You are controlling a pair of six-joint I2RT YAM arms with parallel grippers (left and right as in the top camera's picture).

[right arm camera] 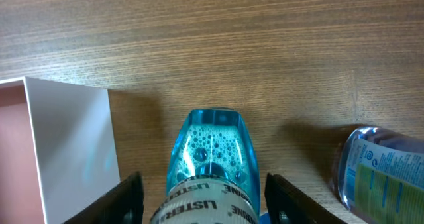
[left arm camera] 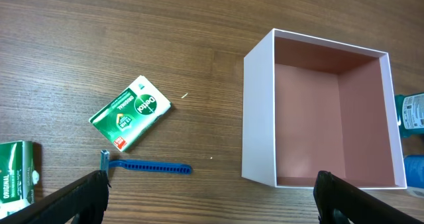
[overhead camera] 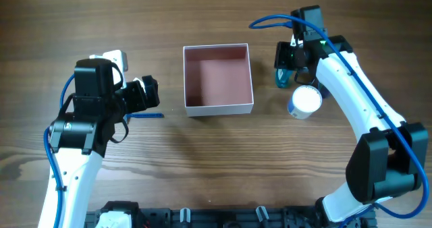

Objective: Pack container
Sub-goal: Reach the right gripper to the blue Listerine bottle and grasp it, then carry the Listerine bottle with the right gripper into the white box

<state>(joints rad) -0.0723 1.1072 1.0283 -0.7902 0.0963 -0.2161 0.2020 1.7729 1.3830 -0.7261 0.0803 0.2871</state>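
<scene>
Pick stage, apparently. Right gripper [right arm camera: 204, 187] open astride blue mouthwash bottle [right arm camera: 212, 154], not clamped; container [right arm camera: 63, 144] to hand's left. Next need: close, lift, carry leftward.

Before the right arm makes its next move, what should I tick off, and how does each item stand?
1. Container free to receive things: ok, its pink floor is bare.
2. Right pincer lined up on the blue mouthwash bottle: ok, one finger on each side of it.
3. Grip closed on that bottle: not ok, a gap shows on both sides.
4. Second bottle out of the right pincer's way: ok, it lies apart, off to one side.
5. Left pincer free: ok, open and holding nothing.
6. Mouthwash cap screwed tight: cannot tell, the cap is hidden.
</scene>
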